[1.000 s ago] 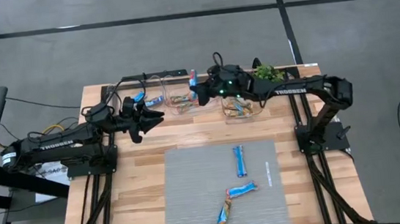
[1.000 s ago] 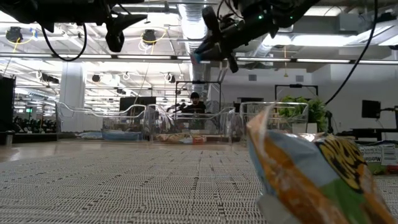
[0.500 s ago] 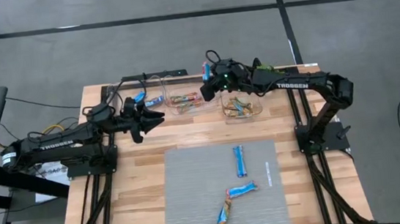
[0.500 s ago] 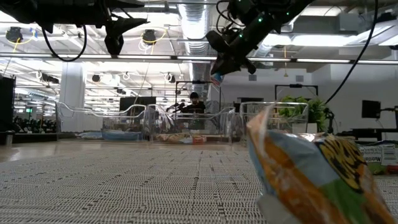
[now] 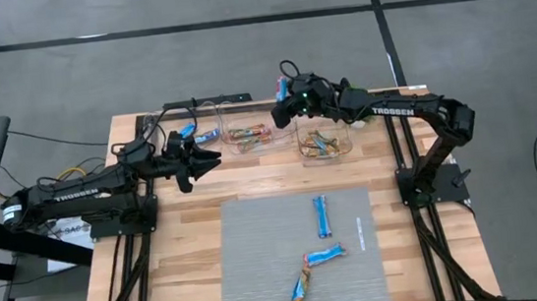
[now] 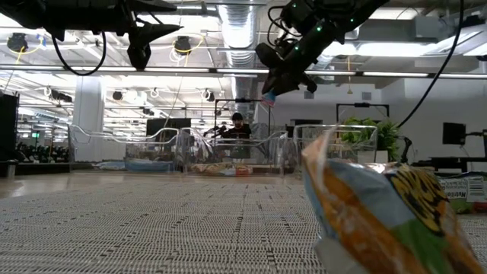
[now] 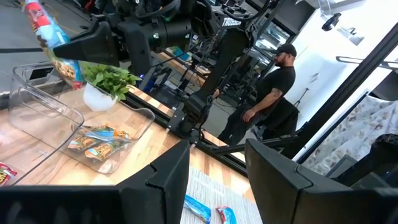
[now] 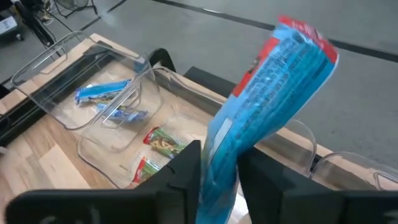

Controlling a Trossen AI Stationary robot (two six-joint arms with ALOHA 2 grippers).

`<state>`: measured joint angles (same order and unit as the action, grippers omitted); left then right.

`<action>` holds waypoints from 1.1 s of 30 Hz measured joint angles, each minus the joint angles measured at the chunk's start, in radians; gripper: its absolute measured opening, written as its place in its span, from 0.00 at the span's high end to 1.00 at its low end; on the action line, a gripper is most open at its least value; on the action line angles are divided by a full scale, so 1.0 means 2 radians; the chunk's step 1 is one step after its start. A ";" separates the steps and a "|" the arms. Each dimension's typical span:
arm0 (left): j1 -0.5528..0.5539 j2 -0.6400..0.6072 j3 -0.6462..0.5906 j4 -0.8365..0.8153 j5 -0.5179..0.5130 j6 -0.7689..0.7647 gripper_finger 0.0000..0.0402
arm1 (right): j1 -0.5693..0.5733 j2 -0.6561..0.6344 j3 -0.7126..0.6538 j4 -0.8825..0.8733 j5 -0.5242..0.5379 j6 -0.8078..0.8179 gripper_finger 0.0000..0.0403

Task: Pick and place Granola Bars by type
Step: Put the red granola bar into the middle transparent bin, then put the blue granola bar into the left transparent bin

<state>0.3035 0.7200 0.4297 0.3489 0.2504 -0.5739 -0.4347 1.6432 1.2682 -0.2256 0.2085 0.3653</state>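
My right gripper [image 5: 282, 108] hovers above the far edge of the table, between the middle bin [image 5: 247, 135] and the right bin [image 5: 325, 146]. It is shut on a bright blue granola bar [image 8: 267, 106] with a red end. My left gripper [image 5: 206, 159] is open and holds nothing; it hangs in the air near the left bin [image 5: 198, 136], which holds blue bars. Two blue bars [image 5: 321, 217] [image 5: 323, 255] and one orange-brown bar [image 5: 301, 292] lie flat on the grey mat. The orange-brown bar [image 6: 380, 213] fills the low view's foreground. My right gripper pinches the blue bar between its two fingers [image 8: 186, 171] by its lower part [image 8: 217, 168]. The fingers come from the table's right, slanting down, and lie across the bar. The bar is lifted clear; its red end [image 7: 34, 9] stands up, and its other end [image 6: 268, 97] pokes out below the fingers.
The middle bin holds red and green bars [image 8: 158, 146], and the right bin holds orange bars [image 7: 99, 140]. A potted plant [image 5: 354, 95] stands beside the right bin. The grey mat [image 5: 260, 270] covers the near half of the table. A person [image 7: 267, 93] stands in the room behind.
My right gripper has carried the blue bar from above the middle bin toward the table's right and far edge. It has turned on the way, so the bar now hangs lower under the fingers.
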 joint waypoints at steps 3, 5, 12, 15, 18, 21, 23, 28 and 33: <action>0.000 0.000 0.000 0.000 0.001 0.001 0.63 | 0.000 0.000 0.000 0.000 0.000 0.000 0.70; 0.000 0.000 0.000 0.000 0.001 0.002 0.63 | 0.000 0.000 0.000 0.000 0.000 0.000 0.66; 0.000 0.000 0.000 0.000 0.001 0.002 0.63 | 0.000 0.000 0.000 0.001 0.000 0.000 0.56; 0.000 0.000 0.000 0.000 0.001 0.002 0.63 | 0.001 0.000 0.000 0.001 -0.001 0.001 0.54; 0.000 0.000 0.000 0.000 0.001 0.002 0.63 | 0.005 0.000 0.000 0.001 -0.010 0.001 0.54; 0.000 0.000 0.000 0.000 0.001 0.002 0.63 | 0.012 0.000 0.000 0.001 -0.051 0.009 0.54; 0.000 0.000 0.000 0.000 0.002 0.002 0.63 | 0.018 0.000 0.000 0.000 -0.094 0.032 0.54; 0.000 0.000 0.000 0.000 0.003 0.002 0.63 | 0.045 -0.001 0.000 0.000 -0.197 0.106 0.56; 0.000 0.000 0.000 0.000 0.010 0.002 0.63 | 0.086 -0.001 0.000 0.000 -0.288 0.157 0.56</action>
<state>0.3035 0.7200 0.4297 0.3496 0.2709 -0.5708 -0.2628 1.6421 1.2675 -0.2253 -0.3674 0.6792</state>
